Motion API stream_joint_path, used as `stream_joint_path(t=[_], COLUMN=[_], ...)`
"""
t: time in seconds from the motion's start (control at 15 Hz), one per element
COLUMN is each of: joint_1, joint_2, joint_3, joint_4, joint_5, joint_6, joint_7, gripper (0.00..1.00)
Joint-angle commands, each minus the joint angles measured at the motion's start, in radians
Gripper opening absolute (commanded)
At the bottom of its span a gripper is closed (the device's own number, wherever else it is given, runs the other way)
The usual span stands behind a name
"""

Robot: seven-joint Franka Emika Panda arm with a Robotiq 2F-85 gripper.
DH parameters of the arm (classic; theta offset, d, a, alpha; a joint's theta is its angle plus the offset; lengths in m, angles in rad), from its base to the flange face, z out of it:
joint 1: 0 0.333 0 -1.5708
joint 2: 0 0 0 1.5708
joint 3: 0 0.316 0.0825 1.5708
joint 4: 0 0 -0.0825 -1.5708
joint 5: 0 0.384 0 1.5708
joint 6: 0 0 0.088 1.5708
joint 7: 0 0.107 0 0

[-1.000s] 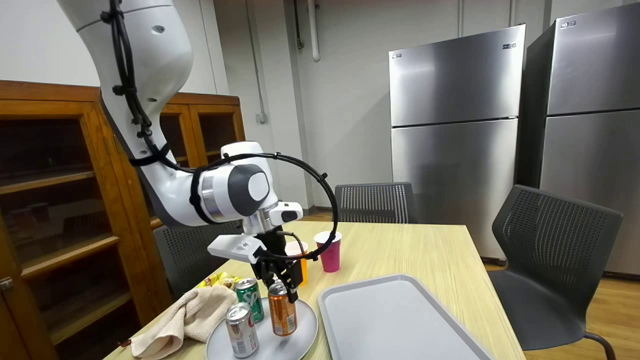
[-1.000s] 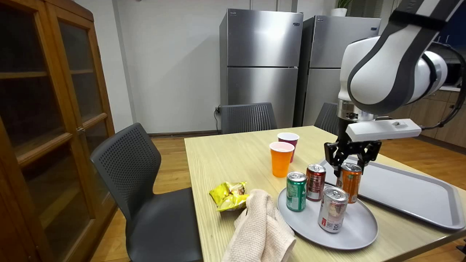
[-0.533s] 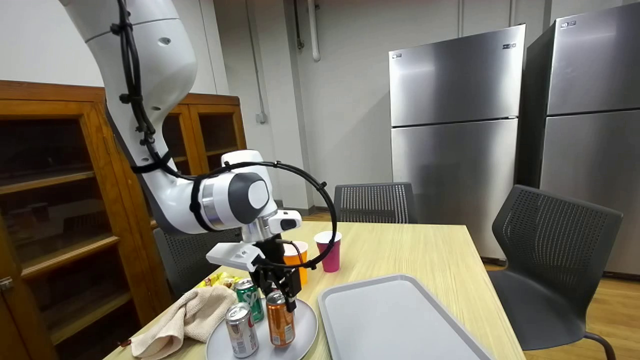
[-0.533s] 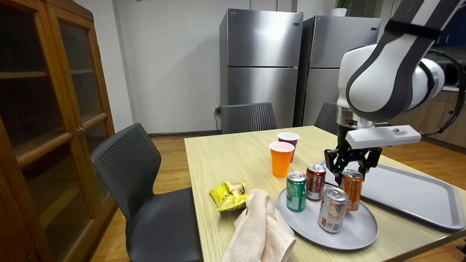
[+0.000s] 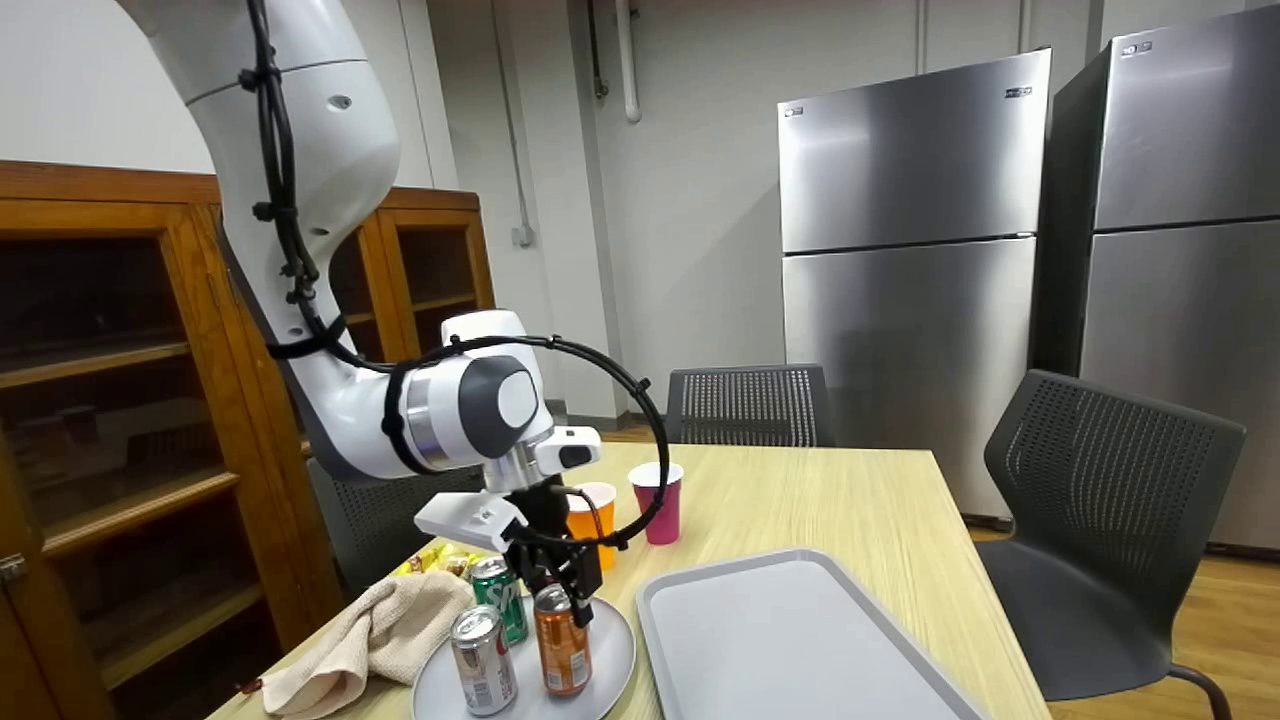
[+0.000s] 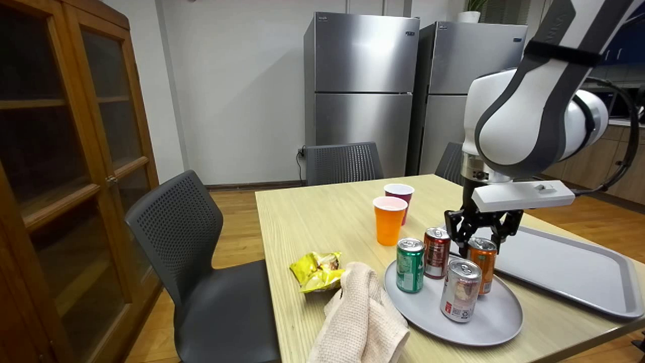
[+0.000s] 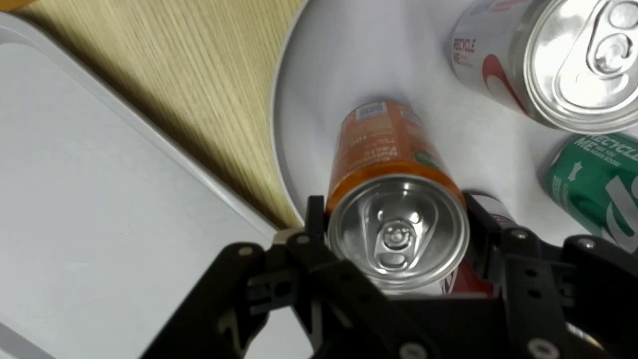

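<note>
Over the plate (image 6: 486, 328), the gripper (image 7: 395, 219) grasps the orange can (image 7: 371, 142) near its top, beside the silver can (image 6: 461, 292), so gripping looks done and release not yet, though whether its base touches down is unclear

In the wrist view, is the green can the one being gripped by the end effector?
No, the end effector grips the orange can, while the green can stands apart on the round plate.

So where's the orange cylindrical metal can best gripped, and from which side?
From above, I'd say, with fingers around its upper wall: the orange can is upright and round, and the silver metal can and red metal can stand near its sides. The black gripper holds it there.
</note>
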Motion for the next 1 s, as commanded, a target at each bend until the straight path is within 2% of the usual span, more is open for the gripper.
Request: stream_joint_path(t=[0.0,0.13,0.2,0.27,0.33,0.4,0.73,0.93], joint_1=[0.038,0.05,0.054,0.061,0.066,0.067,0.046,-0.03], joint_2=[0.012,0.015,0.015,0.011,0.007,-0.003,-0.06,-0.106], joint_3=[-0.034,-0.045,-0.05,-0.058,-0.064,-0.068,-0.095,-0.064], joint_4=[0.017,0.019,0.02,0.02,0.02,0.02,0.035,0.051], joint_5=[-0.028,-0.026,-0.024,-0.029,-0.032,-0.03,-0.042,0.008], joint_6=[0.014,0.015,0.014,0.014,0.013,0.008,-0.001,-0.018], joint_7=[0.048,0.051,0.052,0.056,0.058,0.053,0.025,-0.074], gripper=[0.4,0.4,0.73,0.92,0.97,1.0,1.0,1.0])
